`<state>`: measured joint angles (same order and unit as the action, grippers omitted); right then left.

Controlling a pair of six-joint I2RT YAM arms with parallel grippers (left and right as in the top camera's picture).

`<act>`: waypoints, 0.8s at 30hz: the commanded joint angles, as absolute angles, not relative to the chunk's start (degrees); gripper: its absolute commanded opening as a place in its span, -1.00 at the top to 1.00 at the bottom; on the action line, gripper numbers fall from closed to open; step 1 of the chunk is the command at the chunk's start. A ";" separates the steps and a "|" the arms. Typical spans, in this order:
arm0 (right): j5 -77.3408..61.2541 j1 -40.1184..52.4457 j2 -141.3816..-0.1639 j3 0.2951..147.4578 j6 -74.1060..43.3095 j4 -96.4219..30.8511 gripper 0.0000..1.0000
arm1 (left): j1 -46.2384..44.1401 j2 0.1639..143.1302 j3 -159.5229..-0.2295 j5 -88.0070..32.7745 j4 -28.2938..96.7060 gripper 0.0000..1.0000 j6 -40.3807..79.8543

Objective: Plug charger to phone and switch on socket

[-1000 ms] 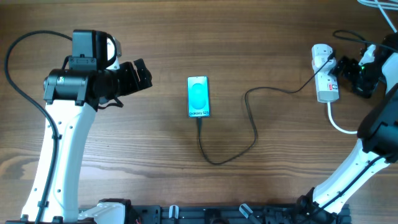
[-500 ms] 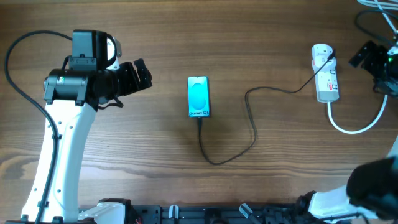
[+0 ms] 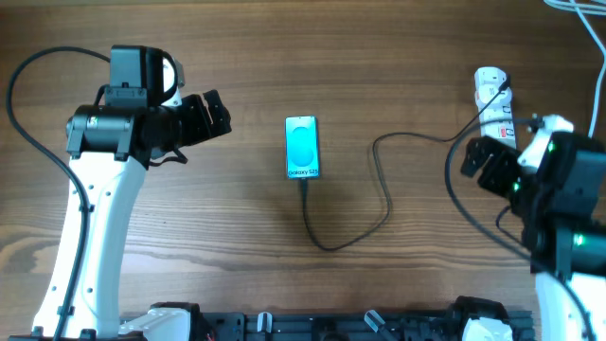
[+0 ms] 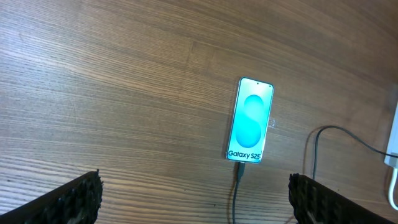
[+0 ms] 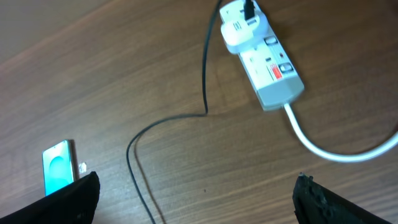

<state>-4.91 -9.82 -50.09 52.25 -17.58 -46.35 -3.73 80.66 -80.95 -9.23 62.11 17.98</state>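
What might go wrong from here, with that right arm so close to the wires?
1. The open right gripper hangs over the charger cable, near the white cord. A careless pass might snag the cable and tug its tip out of the phone.
2. The red part on the socket, likely the switch, is small. The wide-set fingers might miss it, or shove the socket along the table instead.

Overhead, the right arm covers part of the socket; right wrist view cuts off its white cord.
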 commanded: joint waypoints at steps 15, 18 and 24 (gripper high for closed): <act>-5.41 -9.50 -31.27 50.04 -18.31 -52.80 -1.00 | -3.46 80.20 -81.01 -8.88 62.00 -1.00 18.46; -9.10 -9.50 -31.29 50.04 -23.94 -57.36 -1.00 | -3.46 80.20 -81.01 -8.88 62.00 -1.00 18.46; -3.16 -9.50 -31.33 50.04 -35.05 -64.40 -1.00 | -3.46 80.20 -81.01 -8.86 62.00 -1.00 18.46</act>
<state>-6.59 -9.78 -31.53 50.04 -29.82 -64.16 -3.73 80.66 -80.95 -9.21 62.11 17.98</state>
